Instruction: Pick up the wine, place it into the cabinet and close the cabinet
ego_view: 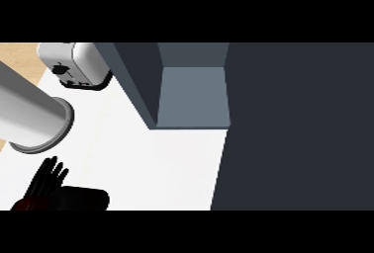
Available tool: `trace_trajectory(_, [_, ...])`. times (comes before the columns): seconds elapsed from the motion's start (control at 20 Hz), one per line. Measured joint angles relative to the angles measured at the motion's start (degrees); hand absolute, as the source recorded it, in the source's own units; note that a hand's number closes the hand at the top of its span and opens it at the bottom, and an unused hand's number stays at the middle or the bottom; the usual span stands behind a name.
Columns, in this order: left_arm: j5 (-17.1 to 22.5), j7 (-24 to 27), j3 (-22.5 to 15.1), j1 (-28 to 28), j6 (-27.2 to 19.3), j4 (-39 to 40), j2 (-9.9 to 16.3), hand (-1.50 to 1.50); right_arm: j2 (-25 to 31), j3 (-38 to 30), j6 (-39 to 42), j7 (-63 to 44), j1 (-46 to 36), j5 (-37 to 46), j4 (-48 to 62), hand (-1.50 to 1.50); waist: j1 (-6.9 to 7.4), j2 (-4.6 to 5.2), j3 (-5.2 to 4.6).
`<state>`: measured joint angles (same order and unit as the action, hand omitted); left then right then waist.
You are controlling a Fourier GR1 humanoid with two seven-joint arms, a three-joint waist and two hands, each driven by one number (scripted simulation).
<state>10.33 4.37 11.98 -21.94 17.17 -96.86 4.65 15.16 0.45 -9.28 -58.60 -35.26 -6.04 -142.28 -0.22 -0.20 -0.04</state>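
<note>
A large white-grey cylinder stands at the left, and my black left hand point(73, 198) sits at the lower left over the white counter. The fingers point(50, 174) lie close together and reach straight out beyond a dark red thing, the wine point(22, 203). Only a sliver of the wine shows; the hand hides the rest. The cabinet point(194, 96) stands open up and to the right of the hand, its grey-blue inside bare. Its dark door point(300, 128) fills the right side of the view. My right hand does not show.
A white toaster point(73, 64) stands at the back left, beside the cabinet's left wall point(135, 84). The white counter point(161, 163) stretches between the hand and the cabinet. A strip of wood point(18, 57) shows at the far left.
</note>
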Motion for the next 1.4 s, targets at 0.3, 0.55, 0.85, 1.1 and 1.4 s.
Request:
trace_trajectory(0.3, [-1.55, 4.61, 1.11, 1.8, 0.88, 7.83, 0.19, -1.5, 0.4, 0.54, -0.49, -0.67, -0.5, 0.28, -0.25, -1.5, -0.1, -0.01, -0.01])
trace_trajectory(0.55, [-0.34, 8.62, 2.75, 3.42, 3.75, 15.15, 1.06, -1.5, 0.44, 0.85, -0.9, -0.69, -1.09, 0.55, -0.21, -1.5, -0.12, 0.0, -0.01])
trace_trajectory(0.85, [0.07, 12.97, 4.19, 6.74, 6.5, 24.27, 2.32, -1.5, 0.89, 0.42, -1.16, -0.81, -1.57, 0.81, -0.16, -1.5, -0.11, 0.02, -0.01])
trace_trajectory(1.1, [-0.71, 16.09, 4.7, 9.53, 7.71, 29.67, 3.53, -1.5, 1.44, -0.41, -1.39, -1.61, -2.87, 0.65, 0.0, -1.5, -0.14, 0.01, -0.01])
trace_trajectory(1.4, [-1.59, 18.44, 4.45, 13.26, 7.12, 34.64, 2.85, 1.5, 1.26, -0.59, -1.54, -1.38, -1.5, 0.43, -0.29, -1.5, -0.23, 0.01, 0.01])
